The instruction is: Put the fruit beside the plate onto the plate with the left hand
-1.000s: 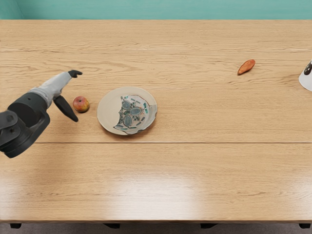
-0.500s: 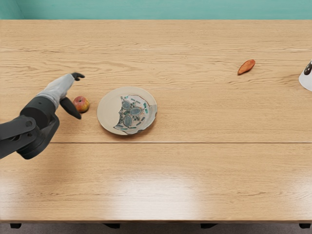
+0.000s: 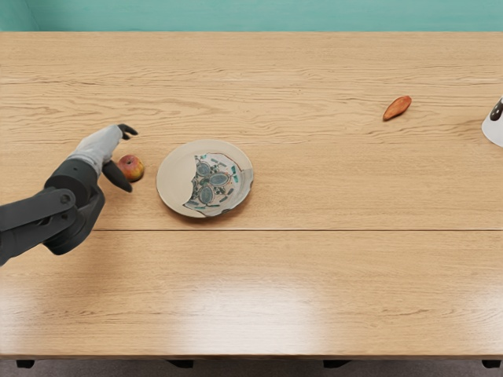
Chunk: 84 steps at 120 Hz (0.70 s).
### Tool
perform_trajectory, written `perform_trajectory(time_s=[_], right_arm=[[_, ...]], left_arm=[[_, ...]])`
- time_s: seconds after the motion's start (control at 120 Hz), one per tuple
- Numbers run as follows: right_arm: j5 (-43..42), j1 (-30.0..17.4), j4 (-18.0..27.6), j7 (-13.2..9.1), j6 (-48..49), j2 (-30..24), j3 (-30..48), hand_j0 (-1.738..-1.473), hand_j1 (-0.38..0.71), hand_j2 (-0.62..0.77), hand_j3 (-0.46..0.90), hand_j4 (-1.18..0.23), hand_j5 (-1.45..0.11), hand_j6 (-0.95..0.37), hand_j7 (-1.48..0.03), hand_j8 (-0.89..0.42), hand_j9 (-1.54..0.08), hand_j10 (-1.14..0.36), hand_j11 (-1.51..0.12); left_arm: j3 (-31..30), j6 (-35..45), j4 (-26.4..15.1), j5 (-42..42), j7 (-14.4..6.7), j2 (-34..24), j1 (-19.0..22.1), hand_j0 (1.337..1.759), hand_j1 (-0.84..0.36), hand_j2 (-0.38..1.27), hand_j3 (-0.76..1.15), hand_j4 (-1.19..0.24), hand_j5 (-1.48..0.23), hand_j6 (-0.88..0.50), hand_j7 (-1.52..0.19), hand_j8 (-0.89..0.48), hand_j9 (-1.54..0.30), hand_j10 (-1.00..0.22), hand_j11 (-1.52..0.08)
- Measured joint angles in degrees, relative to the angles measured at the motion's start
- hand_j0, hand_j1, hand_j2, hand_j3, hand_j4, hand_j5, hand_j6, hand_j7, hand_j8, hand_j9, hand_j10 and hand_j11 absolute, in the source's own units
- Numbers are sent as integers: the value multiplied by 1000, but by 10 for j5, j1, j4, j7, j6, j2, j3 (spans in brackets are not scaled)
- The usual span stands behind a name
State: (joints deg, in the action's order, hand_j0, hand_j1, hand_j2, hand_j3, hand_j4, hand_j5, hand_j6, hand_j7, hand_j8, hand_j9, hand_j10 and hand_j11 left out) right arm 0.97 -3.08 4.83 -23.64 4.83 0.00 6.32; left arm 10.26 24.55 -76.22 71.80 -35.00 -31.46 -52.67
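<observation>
- One apple (image 3: 131, 167) lies on the table (image 3: 314, 275) just left of the plate (image 3: 205, 178).
- Left hand (image 3: 100, 148), further left, fingers spread apart, thumb just beside the apple, gripping nothing.
- White object with black spots peeks in far right of the plate.

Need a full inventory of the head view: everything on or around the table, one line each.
Wooden table: one, light tan, fills most of the view.
Round ceramic plate: one, beige with a blue-green pattern, left of centre.
Small round apple: one, red and yellow, on the table just left of the plate.
Elongated orange-red fruit: one, far right, well away from the plate.
Wall: one, teal, behind the table's far edge.
Left robot hand: one, grey with black fingertips, open, fingers spread at the apple's left side.
White rounded part: one, right edge, mostly cut off, probably a container.
</observation>
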Motion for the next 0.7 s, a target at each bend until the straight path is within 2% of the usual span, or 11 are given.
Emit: perform_trajectory(time_s=[0.258,0.7], right_arm=[[0,0,0,0,-1,0,0,-1658,-349,0,0,0,0,-1,0,0,0,0,0],[0,0,0,1,-1,0,-1,-1658,-349,0,0,0,0,-1,0,0,0,0,0]], left_arm=[[-1,3,32,4,0,14,4,1658,-33,68,0,-324,-418,-325,-418,-325,-418,-324,-417],[-1,3,38,6,0,24,5,1658,-122,83,0,-397,-514,-398,-513,-398,-513,-397,-513]])
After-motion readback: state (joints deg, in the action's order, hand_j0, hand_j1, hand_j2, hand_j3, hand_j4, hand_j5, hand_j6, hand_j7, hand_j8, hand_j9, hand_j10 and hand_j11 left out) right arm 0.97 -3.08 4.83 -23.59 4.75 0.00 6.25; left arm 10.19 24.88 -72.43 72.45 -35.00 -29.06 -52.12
